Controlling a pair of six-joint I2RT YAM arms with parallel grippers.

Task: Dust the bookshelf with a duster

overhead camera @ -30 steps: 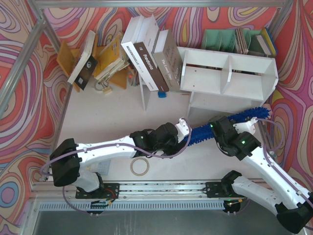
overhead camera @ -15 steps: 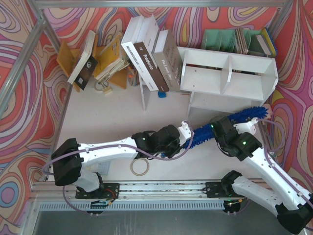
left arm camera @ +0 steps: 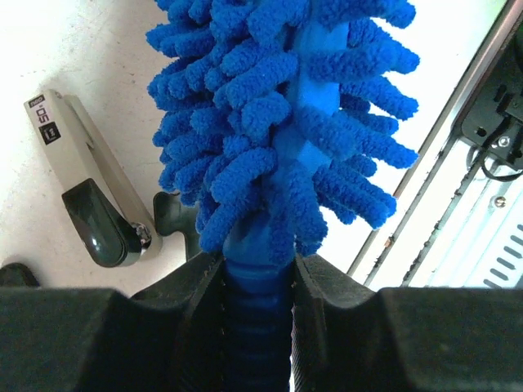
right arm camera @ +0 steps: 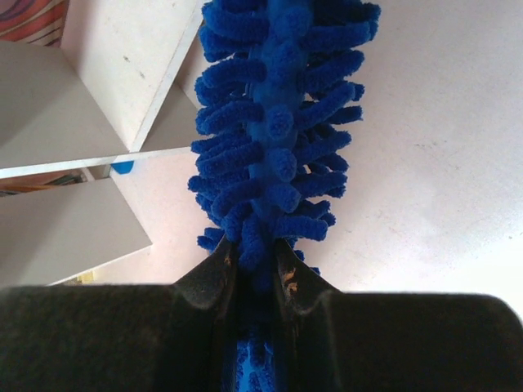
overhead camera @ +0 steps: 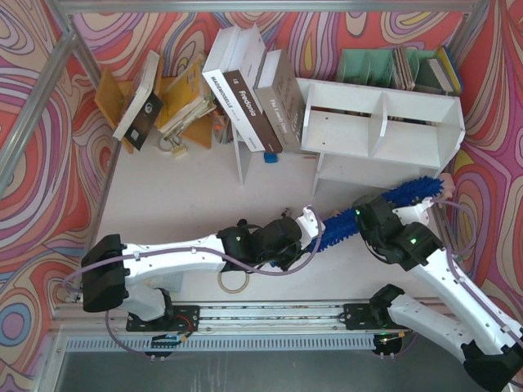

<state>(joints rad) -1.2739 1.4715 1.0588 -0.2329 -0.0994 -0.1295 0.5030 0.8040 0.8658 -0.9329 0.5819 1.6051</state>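
Swirly red-pink-yellow backdrop [overhead camera: 33, 163] wraps the white table [overhead camera: 180, 188] on three sides. You've got the wide white two-tier board bookshelf [overhead camera: 392, 122] at far right, upper tier split by a centre divider. A pale green slotted file organiser [overhead camera: 368, 65] sits just behind it w/ books in its right slots. A row of leaning books [overhead camera: 245, 98] stands far centre-left, beside a thin white upright panel [overhead camera: 239, 159].

The long bright blue fluffy microfibre duster [overhead camera: 404, 196] runs diagonally btwn your two arms, near-left to far-right, on the near side of the bookshelf. Its shaggy tip ends close to the shelf's right end; can't tell if it touches the board.

Your left gripper [overhead camera: 313, 237] is closed on the duster's near-left end. The left wrist view shows its fingers [left arm camera: 200, 302] pinching the slim ribbed blue handle just below the strands. Your right gripper [overhead camera: 364, 216] is clamped on the duster approx mid-length. In the right wrist view its fingers [right arm camera: 216, 278] squeeze into the noodle strands, w/ white shelf boards at upper left.

Other bits:
- A tan tape ring [overhead camera: 221, 279] lies flat just near of the left forearm.
- A small grey handheld tool w/ black knob [left arm camera: 90, 196] lies on the table left of the duster in the left wrist view.
- A metal rail [overhead camera: 270, 310] runs along the near edge.
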